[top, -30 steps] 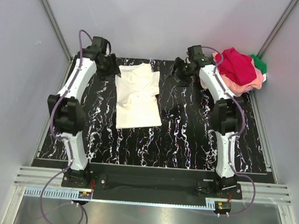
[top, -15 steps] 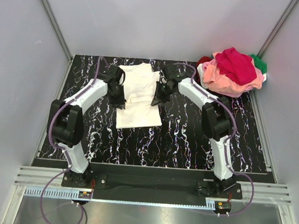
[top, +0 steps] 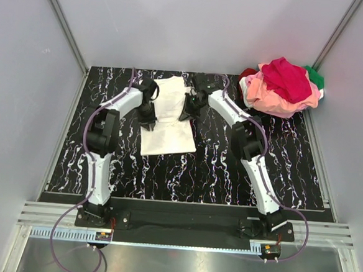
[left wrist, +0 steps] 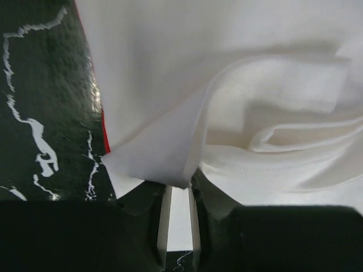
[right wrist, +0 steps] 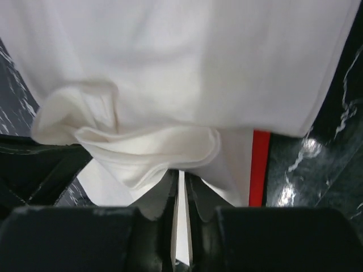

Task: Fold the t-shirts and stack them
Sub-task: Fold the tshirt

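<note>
At the table's 11 o'clock: one white t-shirt, lying partly bunched. Your left gripper and right gripper, spread a second ago, had closed, each pinching the loose, turned-up layer across the shirt's middle. The bunched layer still had to be pulled smooth. The pile waited at 2 o'clock.

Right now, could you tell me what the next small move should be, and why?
Probably draw the loose layer toward the table's front edge, to smooth the shirt: the left gripper and right gripper are each shut on the turned-up layer across the middle of the white shirt.
</note>
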You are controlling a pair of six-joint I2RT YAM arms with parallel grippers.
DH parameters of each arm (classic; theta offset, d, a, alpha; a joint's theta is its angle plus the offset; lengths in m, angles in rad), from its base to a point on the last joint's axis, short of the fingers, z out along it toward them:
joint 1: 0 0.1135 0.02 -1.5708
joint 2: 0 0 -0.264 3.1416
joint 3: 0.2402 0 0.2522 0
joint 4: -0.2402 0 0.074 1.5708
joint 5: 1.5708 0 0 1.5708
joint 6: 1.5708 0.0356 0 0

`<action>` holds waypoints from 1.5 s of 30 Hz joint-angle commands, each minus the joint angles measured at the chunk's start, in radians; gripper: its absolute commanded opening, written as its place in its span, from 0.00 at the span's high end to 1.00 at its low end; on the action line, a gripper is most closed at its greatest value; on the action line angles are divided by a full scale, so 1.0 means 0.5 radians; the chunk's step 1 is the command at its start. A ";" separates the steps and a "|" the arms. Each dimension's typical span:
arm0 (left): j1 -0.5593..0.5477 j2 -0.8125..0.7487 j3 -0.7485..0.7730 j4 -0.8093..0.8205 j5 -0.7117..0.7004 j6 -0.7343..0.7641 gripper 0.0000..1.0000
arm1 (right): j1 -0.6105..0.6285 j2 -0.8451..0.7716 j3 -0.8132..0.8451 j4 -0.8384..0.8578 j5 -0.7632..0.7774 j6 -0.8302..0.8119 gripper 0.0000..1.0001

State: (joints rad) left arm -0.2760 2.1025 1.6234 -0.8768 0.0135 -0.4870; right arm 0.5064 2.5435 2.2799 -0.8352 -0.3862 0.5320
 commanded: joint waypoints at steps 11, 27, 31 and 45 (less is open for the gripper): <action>0.313 0.079 0.989 -0.248 -0.138 0.149 0.22 | -0.319 -0.306 -0.165 0.206 0.058 0.145 0.32; 0.215 -1.382 -1.387 0.499 0.292 -0.314 0.20 | -0.034 -1.375 -2.151 0.885 -0.080 0.390 0.21; 0.190 -1.379 -1.532 0.661 0.301 -0.370 0.21 | -0.034 -1.283 -2.142 0.962 -0.077 0.400 0.25; 0.138 -1.202 -1.667 0.876 0.310 -0.425 0.30 | -0.022 -1.056 -2.081 1.063 -0.108 0.406 0.58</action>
State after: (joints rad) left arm -0.1909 1.4891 0.8124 -0.5049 0.1490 -0.6769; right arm 0.4908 1.9862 1.2297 -0.3336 -0.4541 0.7345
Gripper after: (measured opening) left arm 0.716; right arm 0.465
